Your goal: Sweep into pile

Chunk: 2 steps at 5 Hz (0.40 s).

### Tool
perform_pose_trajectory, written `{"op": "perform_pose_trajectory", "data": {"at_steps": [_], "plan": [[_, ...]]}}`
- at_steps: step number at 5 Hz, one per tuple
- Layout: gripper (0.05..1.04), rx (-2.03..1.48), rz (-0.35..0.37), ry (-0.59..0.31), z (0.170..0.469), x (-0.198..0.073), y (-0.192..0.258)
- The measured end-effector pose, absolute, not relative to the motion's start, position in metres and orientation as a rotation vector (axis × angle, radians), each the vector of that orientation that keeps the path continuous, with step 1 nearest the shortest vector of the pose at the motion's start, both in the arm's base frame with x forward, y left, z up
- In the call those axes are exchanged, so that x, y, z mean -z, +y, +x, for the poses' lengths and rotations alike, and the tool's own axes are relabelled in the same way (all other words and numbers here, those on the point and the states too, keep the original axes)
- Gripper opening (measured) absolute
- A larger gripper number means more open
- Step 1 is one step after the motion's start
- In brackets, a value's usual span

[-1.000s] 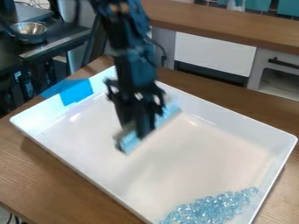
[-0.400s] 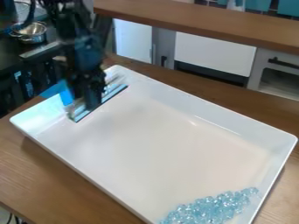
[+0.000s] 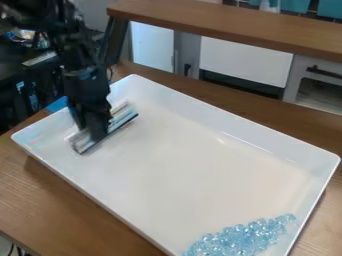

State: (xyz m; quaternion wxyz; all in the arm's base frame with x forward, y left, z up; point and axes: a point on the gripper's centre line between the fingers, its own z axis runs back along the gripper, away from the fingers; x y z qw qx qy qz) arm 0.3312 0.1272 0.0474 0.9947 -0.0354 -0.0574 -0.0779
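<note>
beads (image 3: 244, 237), and perhaps a label (image 3: 20, 86) beyond

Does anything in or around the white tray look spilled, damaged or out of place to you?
Nothing stands out. The light blue beads lie together inside the white tray, toward its near right end, with no spill in sight, and the tray looks whole where it shows.
</note>
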Motion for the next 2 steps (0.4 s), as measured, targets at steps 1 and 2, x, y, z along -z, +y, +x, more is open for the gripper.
{"op": "perform_pose_trajectory", "data": {"at_steps": [1, 2], "plan": [[0.741, 0.177, -0.115, -0.104, 0.328, -0.049, 0.120], [0.985, 0.224, -0.181, -0.150, 0.328, -0.097, 0.117]]}}
